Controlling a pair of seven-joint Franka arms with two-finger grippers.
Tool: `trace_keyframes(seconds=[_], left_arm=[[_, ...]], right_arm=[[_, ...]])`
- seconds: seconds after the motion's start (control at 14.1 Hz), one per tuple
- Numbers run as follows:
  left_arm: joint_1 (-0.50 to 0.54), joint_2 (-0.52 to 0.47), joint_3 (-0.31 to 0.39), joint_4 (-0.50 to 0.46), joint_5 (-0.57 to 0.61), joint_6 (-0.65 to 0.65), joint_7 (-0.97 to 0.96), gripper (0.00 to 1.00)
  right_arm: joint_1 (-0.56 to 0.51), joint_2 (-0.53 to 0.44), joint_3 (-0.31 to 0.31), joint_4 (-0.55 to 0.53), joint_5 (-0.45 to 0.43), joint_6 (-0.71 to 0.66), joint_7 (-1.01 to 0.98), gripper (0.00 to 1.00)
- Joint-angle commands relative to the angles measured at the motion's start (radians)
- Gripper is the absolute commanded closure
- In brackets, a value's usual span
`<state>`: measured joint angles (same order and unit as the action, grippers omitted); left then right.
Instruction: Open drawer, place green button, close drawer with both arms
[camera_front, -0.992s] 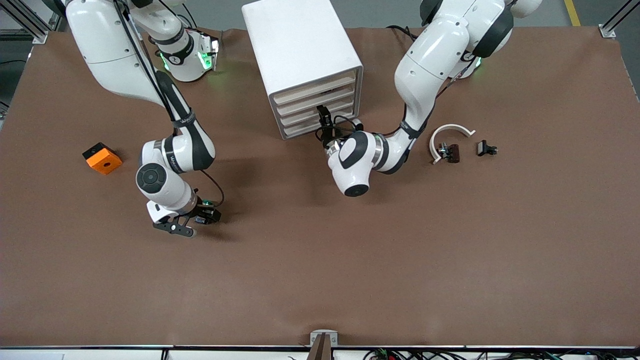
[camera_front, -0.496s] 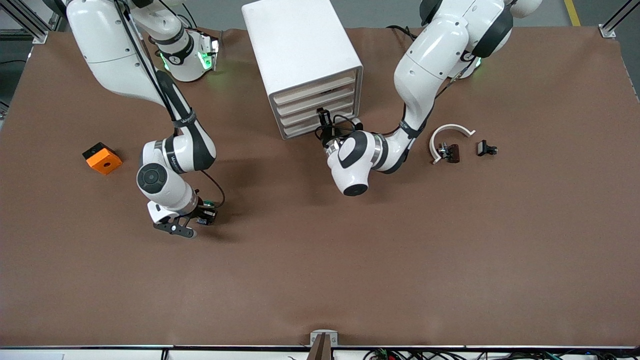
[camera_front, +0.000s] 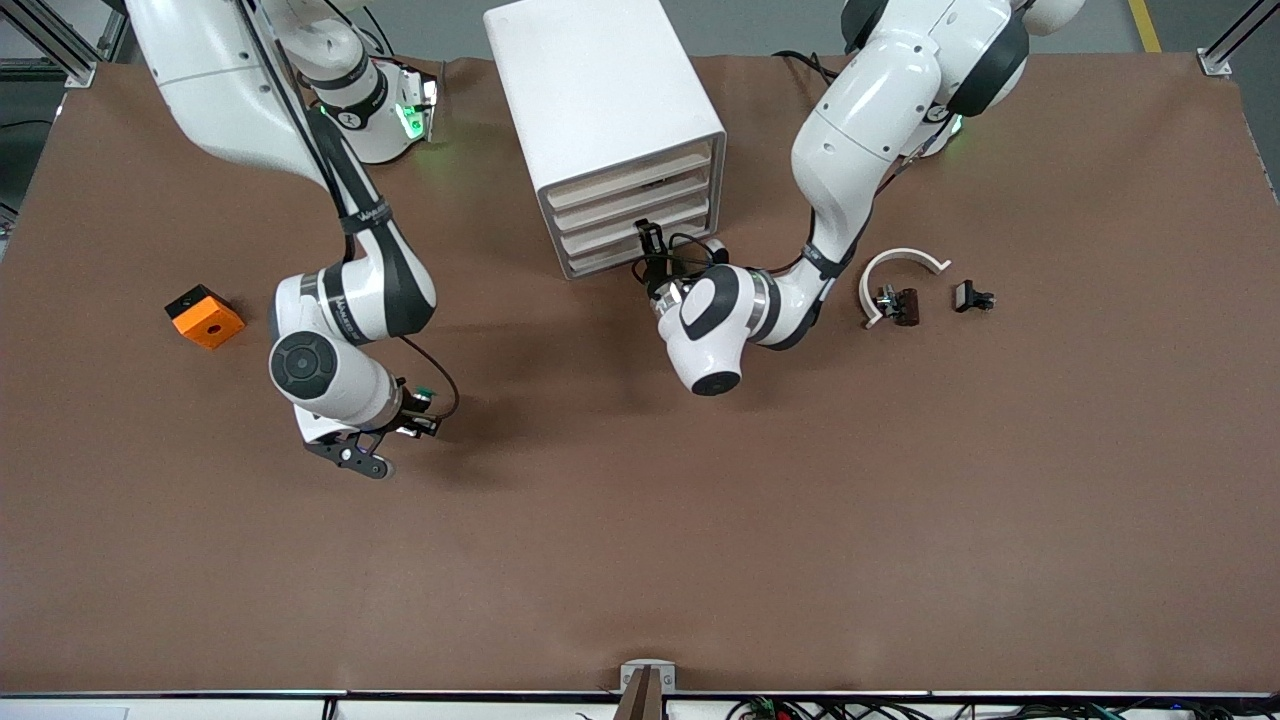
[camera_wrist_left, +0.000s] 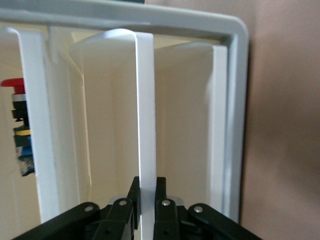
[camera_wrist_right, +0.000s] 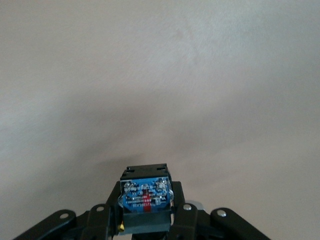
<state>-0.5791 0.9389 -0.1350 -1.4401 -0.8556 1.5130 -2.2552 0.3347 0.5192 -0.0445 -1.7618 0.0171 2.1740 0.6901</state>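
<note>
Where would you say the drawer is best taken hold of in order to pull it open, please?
By the thin front lip of the drawer, approached straight from in front of the cabinet. That edge is a narrow flat strip standing proud, slim enough to pinch. The left gripper already has its jaws shut on it there; the right gripper holds the button over the table.
</note>
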Motion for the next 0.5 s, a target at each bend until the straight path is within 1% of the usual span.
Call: trace_keyframes(seconds=[0.0, 0.14, 0.28, 0.42], left_arm=[[0.057, 0.011, 0.003, 0.038, -0.026, -0.008, 0.037, 1.00], [0.091, 0.012, 0.003, 0.052, -0.028, 0.001, 0.078, 1.00], [0.117, 0.011, 0.003, 0.061, -0.028, 0.021, 0.097, 1.00], [0.137, 0.011, 0.003, 0.081, -0.028, 0.035, 0.104, 1.00]], right_arm=[[0.041, -0.027, -0.002, 0.082, 0.000, -0.147, 0.086, 1.00], [0.062, -0.027, 0.000, 0.155, 0.003, -0.245, 0.140, 1.00], [0.104, -0.027, 0.002, 0.197, 0.004, -0.298, 0.219, 1.00], [0.182, -0.027, 0.002, 0.226, 0.004, -0.328, 0.342, 1.00]])
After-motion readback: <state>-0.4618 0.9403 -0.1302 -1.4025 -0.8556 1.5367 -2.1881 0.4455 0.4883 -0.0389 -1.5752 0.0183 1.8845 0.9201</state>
